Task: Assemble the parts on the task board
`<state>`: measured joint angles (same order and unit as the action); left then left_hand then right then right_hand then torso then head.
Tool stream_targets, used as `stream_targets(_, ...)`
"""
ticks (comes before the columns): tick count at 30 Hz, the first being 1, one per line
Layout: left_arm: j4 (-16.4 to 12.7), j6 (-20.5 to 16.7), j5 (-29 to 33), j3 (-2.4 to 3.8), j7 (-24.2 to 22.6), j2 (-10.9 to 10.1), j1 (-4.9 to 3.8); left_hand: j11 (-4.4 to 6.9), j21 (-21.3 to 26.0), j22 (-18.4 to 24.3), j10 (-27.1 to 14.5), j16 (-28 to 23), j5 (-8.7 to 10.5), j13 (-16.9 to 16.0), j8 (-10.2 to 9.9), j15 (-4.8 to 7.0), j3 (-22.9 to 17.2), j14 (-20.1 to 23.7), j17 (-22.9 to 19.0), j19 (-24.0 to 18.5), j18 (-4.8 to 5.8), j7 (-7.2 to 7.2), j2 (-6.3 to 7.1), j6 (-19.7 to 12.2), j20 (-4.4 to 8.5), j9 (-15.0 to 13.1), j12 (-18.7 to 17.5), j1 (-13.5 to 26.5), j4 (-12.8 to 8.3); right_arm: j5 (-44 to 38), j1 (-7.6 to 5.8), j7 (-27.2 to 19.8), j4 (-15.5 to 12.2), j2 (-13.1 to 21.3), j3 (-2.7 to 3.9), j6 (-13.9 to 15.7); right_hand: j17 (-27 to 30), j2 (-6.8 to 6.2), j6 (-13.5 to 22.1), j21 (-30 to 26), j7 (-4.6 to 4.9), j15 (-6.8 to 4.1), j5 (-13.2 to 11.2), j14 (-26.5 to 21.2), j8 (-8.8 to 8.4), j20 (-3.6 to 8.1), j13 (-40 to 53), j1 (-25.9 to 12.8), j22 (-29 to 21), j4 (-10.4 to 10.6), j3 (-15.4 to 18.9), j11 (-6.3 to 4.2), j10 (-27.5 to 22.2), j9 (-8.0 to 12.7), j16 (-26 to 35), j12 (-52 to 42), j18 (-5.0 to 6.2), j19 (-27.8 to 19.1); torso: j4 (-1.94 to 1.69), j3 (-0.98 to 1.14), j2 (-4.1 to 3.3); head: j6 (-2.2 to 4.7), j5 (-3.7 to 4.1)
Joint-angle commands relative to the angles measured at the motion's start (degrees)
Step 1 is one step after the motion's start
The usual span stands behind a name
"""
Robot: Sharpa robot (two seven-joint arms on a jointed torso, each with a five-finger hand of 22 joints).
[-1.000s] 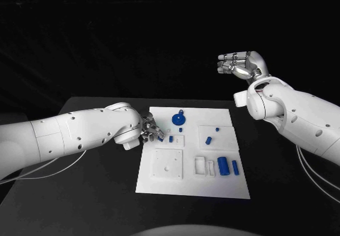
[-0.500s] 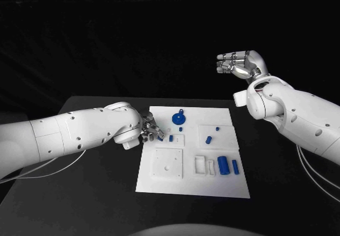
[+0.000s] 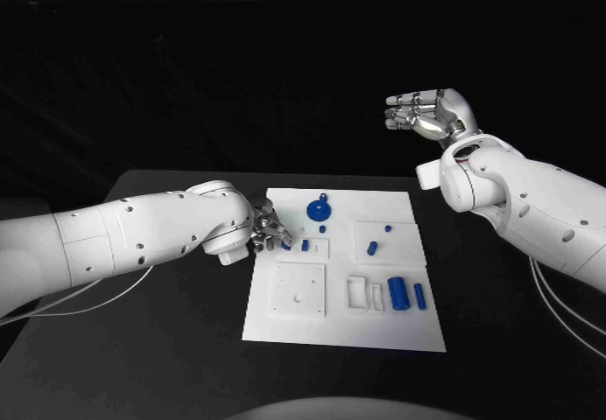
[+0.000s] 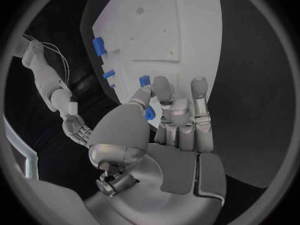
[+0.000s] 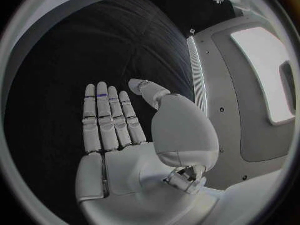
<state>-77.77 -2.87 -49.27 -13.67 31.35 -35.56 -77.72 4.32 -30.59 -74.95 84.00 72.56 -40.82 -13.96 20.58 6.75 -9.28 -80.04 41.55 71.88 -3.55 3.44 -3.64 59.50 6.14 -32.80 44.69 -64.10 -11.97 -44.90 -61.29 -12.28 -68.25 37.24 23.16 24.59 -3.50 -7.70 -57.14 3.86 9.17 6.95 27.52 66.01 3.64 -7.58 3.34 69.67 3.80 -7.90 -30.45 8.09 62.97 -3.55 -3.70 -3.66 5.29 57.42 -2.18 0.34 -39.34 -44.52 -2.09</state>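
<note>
Pinching a small blue part [image 4: 149, 113] between thumb and fingers [image 4: 164, 90] at the task board's [image 3: 379, 332] left edge, the left hand [image 3: 265, 230] holds something light, stiff and likely slippery, best gripped by its sides, while the right hand [image 3: 429, 112] hovers empty, fingers flat together.

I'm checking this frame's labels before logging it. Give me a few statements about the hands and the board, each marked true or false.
1. The left robot hand is at the task board's left edge, fingers on a small blue part. True.
2. The right robot hand rests on the board. False: it is raised above the table's far side, holding nothing.
3. A round blue part sits near the board's far edge. True.
4. The blue cylinder lies off the board on the black table. False: it lies on the board, towards its right side.
</note>
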Motion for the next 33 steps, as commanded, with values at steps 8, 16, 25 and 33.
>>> stream_targets(8,0.0,2.4,-0.5,-0.24,1.0,-0.1,0.33,0.43,-0.2,-1.0,2.7,0.2,-0.19,0.2,0.3,-0.01,-2.4,-0.3,0.1,0.1,-1.01,-3.71,-0.41,4.2,-0.54,0.1,0.3,-0.2,-2.5,-0.7,0.02,-0.7,0.1,-0.2,-0.01,-1.6,0.1,0.40,0.3,0.0,0.04,0.08,0.1,-0.5,-0.15,-0.01,-0.1,-0.1,-0.1,0.0,0.4,-0.03,-0.6,0.1,0.2,0.3,0.39,-0.3,-0.01,-0.01,-0.02,-0.16,-0.03)
stream_targets(16,0.0,2.7,-0.5,-0.24,1.1,0.0,0.33,0.44,-0.2,-1.0,2.7,0.3,-0.22,0.2,0.3,-0.02,-2.5,-0.3,0.3,0.1,-1.04,-3.71,-0.41,4.3,-0.58,0.1,0.4,-0.2,-2.6,-0.7,0.03,-0.7,0.1,-0.2,-0.01,-1.9,0.0,0.45,0.3,0.0,0.04,0.09,0.1,-0.5,-0.16,-0.03,-0.1,-0.1,-0.1,0.0,0.5,-0.03,-0.6,0.1,0.2,0.3,0.39,-0.4,0.00,0.00,0.00,-0.16,-0.02)
stream_targets(25,0.1,3.4,-0.6,-0.24,1.4,0.1,0.33,0.43,-0.3,-1.0,2.7,0.4,-0.15,0.3,0.3,-0.03,-2.4,-0.3,0.5,0.0,-1.11,-3.76,-0.47,4.4,-0.67,0.1,0.5,0.0,-2.6,-0.7,0.03,-0.7,0.1,-0.2,-0.03,-1.9,0.0,0.45,0.3,0.0,0.04,0.09,0.1,-0.5,-0.16,-0.03,-0.1,-0.1,-0.1,0.0,0.5,-0.03,-0.6,0.1,0.2,0.3,0.39,-0.4,0.03,0.02,0.00,-0.20,-0.02)
stream_targets(33,0.4,3.9,-0.6,-0.24,1.4,0.4,0.33,0.50,-0.6,-1.0,2.8,1.1,0.48,1.9,0.9,-0.08,-2.3,-0.5,1.5,0.0,-1.44,-4.01,-0.53,4.6,-1.14,-0.5,1.5,0.3,-2.2,-0.7,0.03,-0.7,0.0,-0.2,-0.04,-2.0,0.1,0.47,0.4,0.0,0.05,0.14,0.2,-0.6,-0.16,-0.06,-0.1,-0.1,-0.1,-0.1,0.4,0.00,-0.7,0.1,0.2,0.3,0.39,-0.5,0.04,0.04,-0.01,-0.26,0.00)
